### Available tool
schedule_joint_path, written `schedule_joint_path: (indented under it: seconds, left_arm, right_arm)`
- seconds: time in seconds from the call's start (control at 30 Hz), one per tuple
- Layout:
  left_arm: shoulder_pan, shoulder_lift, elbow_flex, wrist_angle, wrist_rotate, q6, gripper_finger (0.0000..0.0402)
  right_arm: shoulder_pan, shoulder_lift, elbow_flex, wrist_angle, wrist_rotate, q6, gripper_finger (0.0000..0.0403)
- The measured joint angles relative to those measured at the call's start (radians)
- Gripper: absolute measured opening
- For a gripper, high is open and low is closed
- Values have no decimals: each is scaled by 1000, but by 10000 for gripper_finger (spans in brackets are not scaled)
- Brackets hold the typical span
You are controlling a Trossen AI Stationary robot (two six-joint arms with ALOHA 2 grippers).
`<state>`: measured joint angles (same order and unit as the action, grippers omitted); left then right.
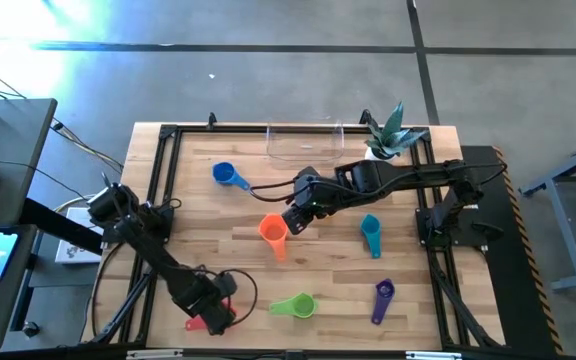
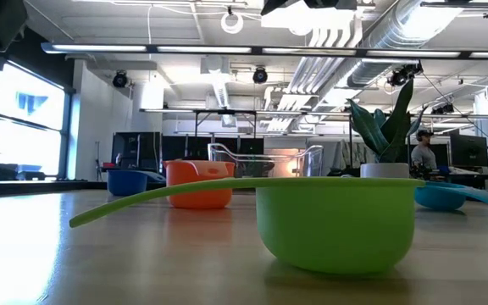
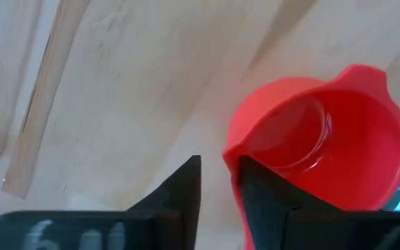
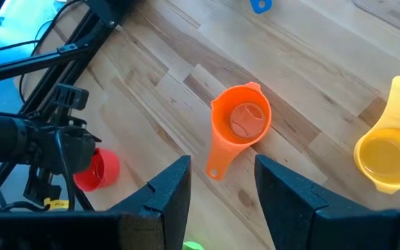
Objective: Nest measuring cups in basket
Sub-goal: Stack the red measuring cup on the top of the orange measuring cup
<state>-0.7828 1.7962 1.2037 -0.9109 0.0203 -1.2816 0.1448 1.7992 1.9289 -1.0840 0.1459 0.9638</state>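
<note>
My left gripper [image 1: 218, 312] [image 3: 219, 167] is at the table's near left, narrowly open, pointing down over the red cup [image 3: 325, 139] [image 1: 196, 322]. One finger is inside the cup's rim and one outside. My right gripper [image 1: 293, 218] [image 4: 222, 161] hangs open above the orange cup [image 1: 273, 230] [image 4: 242, 121], which stands on its base mid-table. A yellow cup [image 4: 387, 156] sits beside it, hidden under the arm in the high view. Blue [image 1: 226, 174], teal [image 1: 370, 232], green [image 1: 296, 306] and purple [image 1: 383, 298] cups lie scattered. The clear basket [image 1: 303, 142] stands at the far edge. My left gripper comes from above with the red cup's rim wall [image 3: 231, 163] between its fingers. The wall lies right beside the inner finger [image 3: 262, 201], and bare wood shows between it and the outer finger. I cannot tell whether either finger touches the cup.
A potted plant [image 1: 386, 135] stands right of the basket at the far edge. A black frame rail [image 1: 158, 190] runs along the table's sides. Bare wood lies between the orange, green and teal cups. A person [image 2: 422, 148] sits far off in the room.
</note>
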Motion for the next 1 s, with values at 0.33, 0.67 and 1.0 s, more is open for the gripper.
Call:
schedule_joint_path:
  seconds: [0.33, 0.67, 1.0]
  left_arm:
    - [52, -1, 0, 5, 52, 82, 7]
    - [122, -10, 0, 1, 49, 55, 4]
    - [226, -90, 0, -21, -3, 54, 2]
  right_arm:
    - [0, 0, 0, 0, -1, -1, 152]
    - [0, 0, 0, 0, -5, -30, 152]
    - [-17, 0, 0, -26, -30, -117, 152]
